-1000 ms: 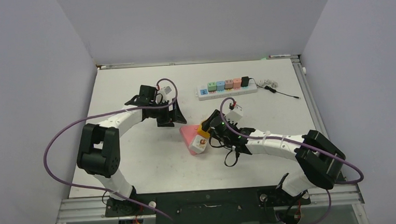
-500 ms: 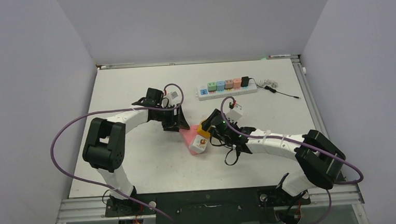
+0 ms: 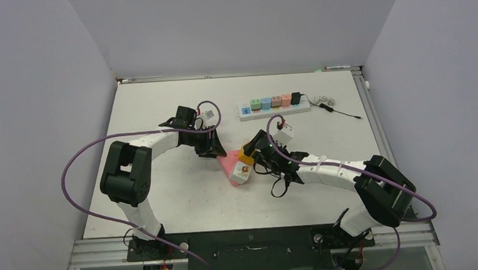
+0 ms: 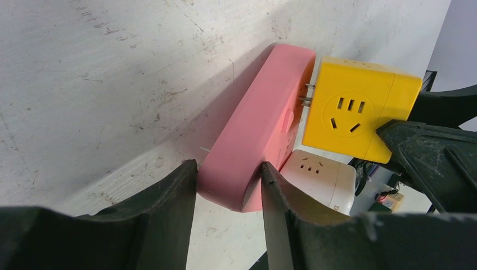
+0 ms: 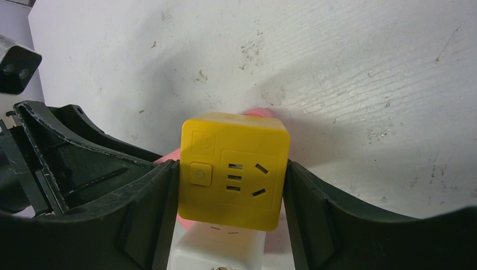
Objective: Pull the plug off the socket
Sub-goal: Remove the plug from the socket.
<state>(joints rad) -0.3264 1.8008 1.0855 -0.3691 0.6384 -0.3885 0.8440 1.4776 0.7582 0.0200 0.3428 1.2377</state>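
Left tool (image 4: 228, 180) closed in, clamping pink socket (image 4: 259, 135), right tool (image 5: 230, 188) gripping yellow plug (image 5: 233, 169)

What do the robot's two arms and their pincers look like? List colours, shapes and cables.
Both the left arm and right arm have white links joined by bulky black joint housings. A purple cable loops along each arm from base to wrist. A small white camera block sits at each wrist. The left pincer and right pincer each have two thick, black, wedge-shaped fingers.
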